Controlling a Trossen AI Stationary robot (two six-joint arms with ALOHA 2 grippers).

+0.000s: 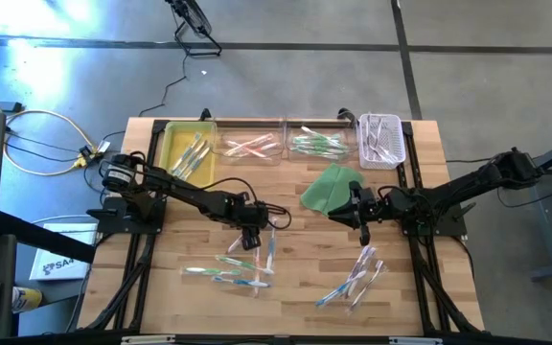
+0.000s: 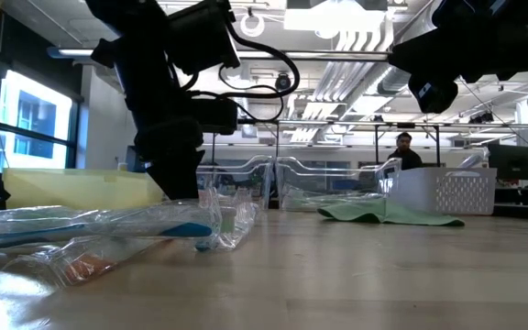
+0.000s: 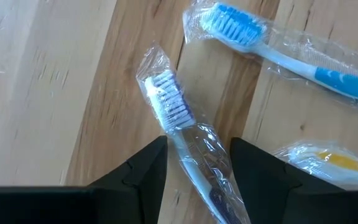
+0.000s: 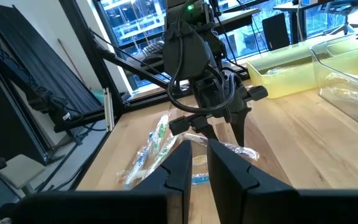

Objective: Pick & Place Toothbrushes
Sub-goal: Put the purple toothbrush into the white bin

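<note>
Your left gripper [image 1: 253, 236] down at desk centre, fingers [image 3: 135, 180] parted, straddling wrapped white-bristled toothbrush [image 3: 185, 146] lying flat on wood; not yet clamped. Blue toothbrush [image 3: 291, 53] just beside it. More loose toothbrushes [image 1: 233, 271] toward near edge, second cluster [image 1: 357, 273] toward near right. Your right gripper [image 1: 363, 228] hovers right of centre, beside green cloth [image 1: 329, 188], fingers nearly together, holding nothing. Sorted brushes in bins [image 1: 257, 146] along far edge.

Glossy clear plastic wraps the toothbrushes [image 3: 185, 143] on the smooth, matt wooden table [image 3: 55, 93].
</note>
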